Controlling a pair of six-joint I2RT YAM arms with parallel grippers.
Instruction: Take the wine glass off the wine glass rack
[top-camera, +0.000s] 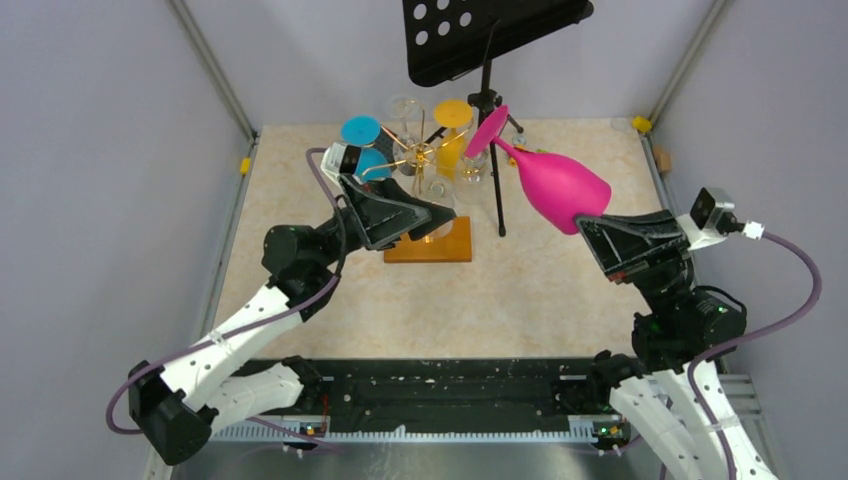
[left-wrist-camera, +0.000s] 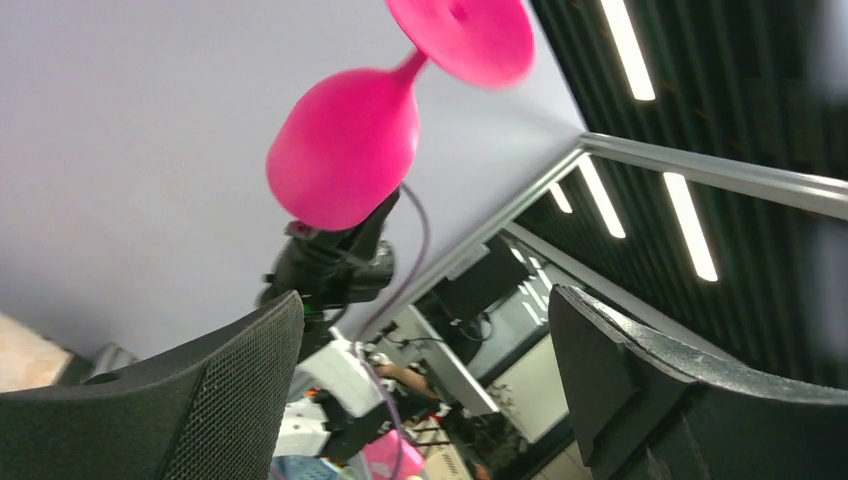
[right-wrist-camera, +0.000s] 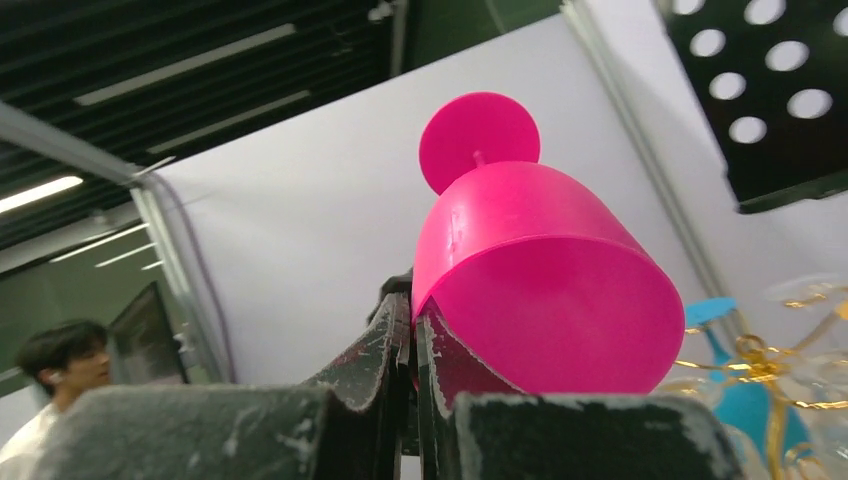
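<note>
— Two grippers up close; which one has the glass?
— The right gripper (top-camera: 588, 222). Its black fingers (right-wrist-camera: 385, 350) are pressed almost together, pinching the rim wall of the glossy, opaque hot-pink wine glass (right-wrist-camera: 540, 290).
— How does the glass sit?
— In the air above the beige table (top-camera: 560, 300). It is tilted, with the bowl's mouth at the fingers and the round foot pointing up and away to the left. It is clear of the gold wire wine glass rack (top-camera: 426, 160), which stands on an orange-brown wooden base.
— And the left gripper (top-camera: 440, 218)?
— It is spread wide and holds nothing, above the rack's base.
— Farther back?
— A blue glass (top-camera: 360, 131) and a yellow glass (top-camera: 452, 115) hang on the rack. A black perforated music stand (top-camera: 490, 35) is behind it.
</note>
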